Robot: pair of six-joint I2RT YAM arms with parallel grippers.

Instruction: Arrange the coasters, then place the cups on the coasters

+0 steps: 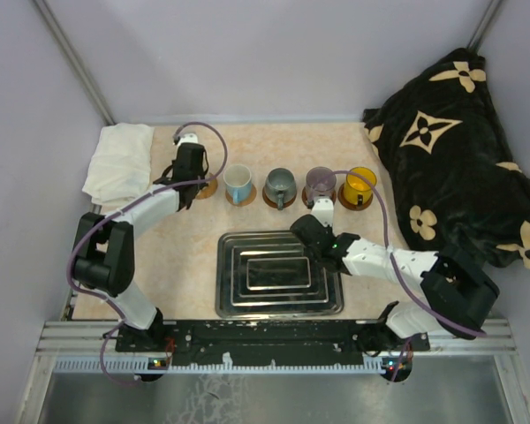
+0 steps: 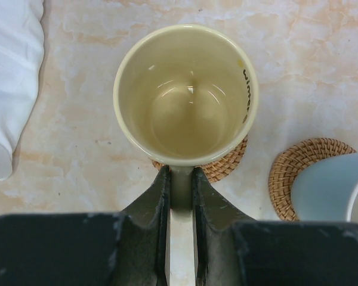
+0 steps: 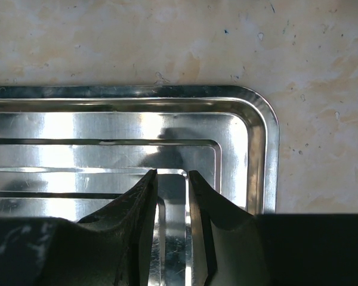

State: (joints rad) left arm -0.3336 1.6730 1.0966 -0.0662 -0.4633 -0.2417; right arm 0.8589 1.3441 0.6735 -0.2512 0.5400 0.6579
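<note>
Left gripper [image 2: 179, 174] is clamped on the cream cup [image 2: 185, 95] by its handle, cup right over the coaster [image 2: 228, 167] at the row's left end. Right gripper [image 3: 173, 174] hangs over the tray [image 3: 259, 134] corner, jaws barely apart, holding nothing.

Pale lilac walls [image 1: 247, 53] enclose a beige marbled tabletop [image 1: 194, 221], apparently evenly lit.

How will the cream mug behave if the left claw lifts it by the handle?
The cream mug looks like glazed ceramic: probably rigid, fairly heavy, chippable. The left claw pinches only the narrow handle, so the body hangs off-centre and may pivot or slip on the glaze. It is off-centre over the woven coaster, so it might tip if released.
</note>
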